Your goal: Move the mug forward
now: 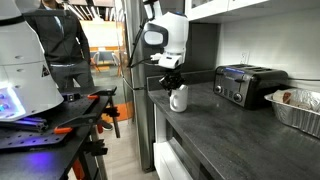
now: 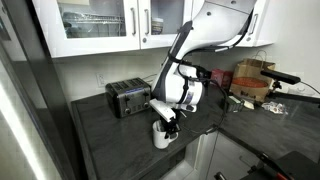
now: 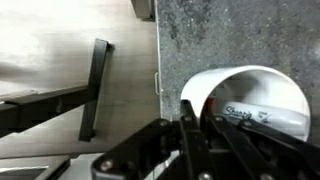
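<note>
While parked upright near front edge of counter (image 1: 230, 140), well apart from toaster (image 1: 243, 84): white mug (image 1: 179, 99) w/ opening up, axis vertical. Directly above it, claw (image 1: 172, 88), fingers (image 3: 187, 118) straddling rim wall, seemingly one inside, one outside; can't tell if pinched tight or just apart.

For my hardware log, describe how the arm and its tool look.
The arm is glossy white with rounded segments and dark bands at the joints. The tool is black and angular with slim fingers. No markings are readable.
</note>
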`<act>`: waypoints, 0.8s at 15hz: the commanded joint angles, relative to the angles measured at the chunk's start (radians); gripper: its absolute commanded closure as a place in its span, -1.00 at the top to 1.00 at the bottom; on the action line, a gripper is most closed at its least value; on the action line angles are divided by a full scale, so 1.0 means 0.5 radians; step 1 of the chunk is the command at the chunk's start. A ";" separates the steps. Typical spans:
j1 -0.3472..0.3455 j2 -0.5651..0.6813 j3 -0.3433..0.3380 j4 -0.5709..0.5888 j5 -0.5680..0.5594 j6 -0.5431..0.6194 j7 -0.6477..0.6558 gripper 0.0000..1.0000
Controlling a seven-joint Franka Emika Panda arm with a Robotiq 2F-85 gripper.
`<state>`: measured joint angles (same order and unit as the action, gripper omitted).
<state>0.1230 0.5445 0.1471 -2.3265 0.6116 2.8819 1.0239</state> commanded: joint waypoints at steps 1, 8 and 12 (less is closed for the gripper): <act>0.057 -0.031 -0.060 -0.004 -0.039 -0.075 -0.019 -0.26; 0.093 -0.172 -0.046 -0.047 -0.073 -0.054 -0.057 0.69; 0.093 -0.339 -0.066 -0.082 -0.121 -0.265 -0.075 1.00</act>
<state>0.1656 0.4535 0.1334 -2.3320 0.5785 2.8499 1.0031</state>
